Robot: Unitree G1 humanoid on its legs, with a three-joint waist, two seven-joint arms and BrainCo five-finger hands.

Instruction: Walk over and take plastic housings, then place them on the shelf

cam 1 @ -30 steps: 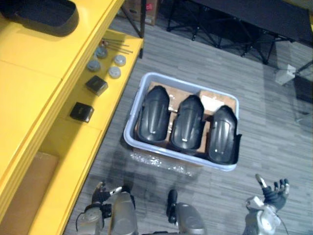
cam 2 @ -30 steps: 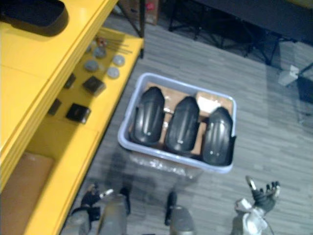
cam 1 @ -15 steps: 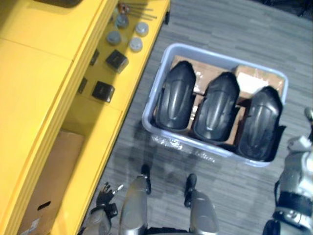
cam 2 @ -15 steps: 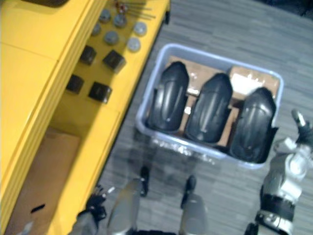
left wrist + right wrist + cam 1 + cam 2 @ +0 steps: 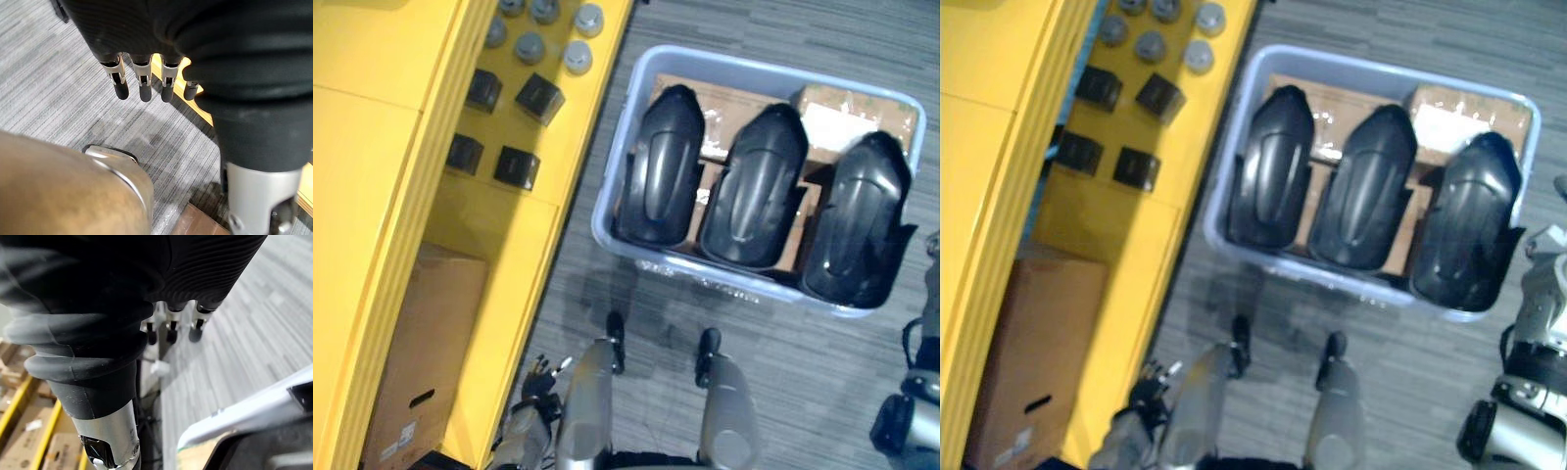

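Apparently straight, left hand (image 5: 142,39) and right hand (image 5: 195,274) fingers hold nothing; bin (image 5: 773,70) of housings (image 5: 754,186) flanks shelf (image 5: 509,220) edge.

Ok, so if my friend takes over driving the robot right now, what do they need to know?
Left hand: open, holding nothing, hanging low beside the yellow shelf.
Right hand: open, holding nothing, near the right end of the blue bin.
Three black plastic housings sit side by side in the bin on the floor, just ahead of the robot.
Done: the robot is at the bin.
Left: grasp each housing and place it on the shelf; no housing is in a hand yet.
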